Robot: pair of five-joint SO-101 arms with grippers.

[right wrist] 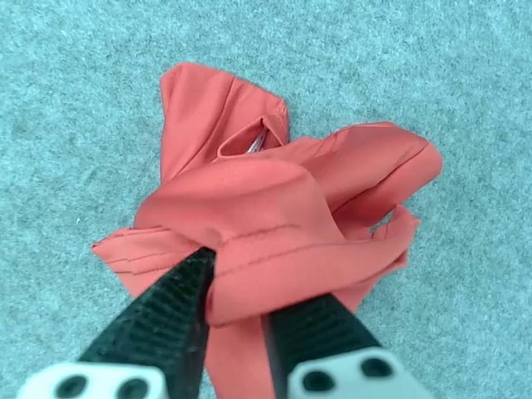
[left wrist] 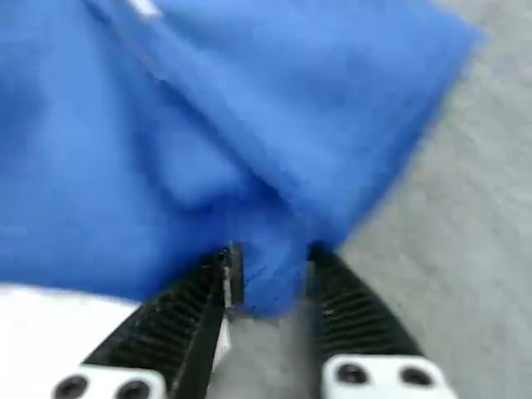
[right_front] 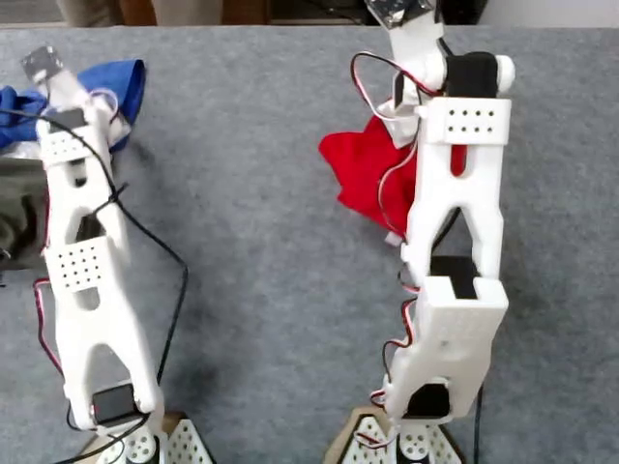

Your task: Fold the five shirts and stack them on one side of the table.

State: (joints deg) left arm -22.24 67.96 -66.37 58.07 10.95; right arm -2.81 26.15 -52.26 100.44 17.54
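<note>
Blue cotton sits in the left gripper [left wrist: 273, 268]: its two black ribbed fingers [left wrist: 179, 312] are closing on a bunched fold of the blue shirt [left wrist: 208, 141], and the cloth fills the narrow gap between them. The rest of that shirt spreads out beyond the fingertips in loose folds. A thin white sliver, perhaps a tag [left wrist: 145, 8], lies on it, too blurred to read.

The right gripper [right wrist: 241, 287] is clamped on cloth, its black ribbed fingers [right wrist: 166, 320] pressing a thick rolled fold of the red shirt [right wrist: 283, 208]. This shirt lies crumpled on the grey, felt-like table [right wrist: 75, 91], with one part standing out past the heap. In its neck opening a small pale label [right wrist: 258, 143] shows, with print too small to make out.

From the high view, the left arm [right_front: 82, 261] stretches toward ten o'clock, where the blue shirt [right_front: 121, 82] lies rumpled near the table's far corner. A black cable [right_front: 160, 242] loops off this arm over the table [right_front: 251, 222]. At nine o'clock, against the edge, lies a dark olive garment [right_front: 14, 208], partly behind the arm. The right arm [right_front: 455, 222] reaches toward one o'clock, and the red shirt [right_front: 363, 169] lies bunched beside and under its upper part, well apart from the blue one. Red and white wires [right_front: 372, 68] loop along this arm.
</note>
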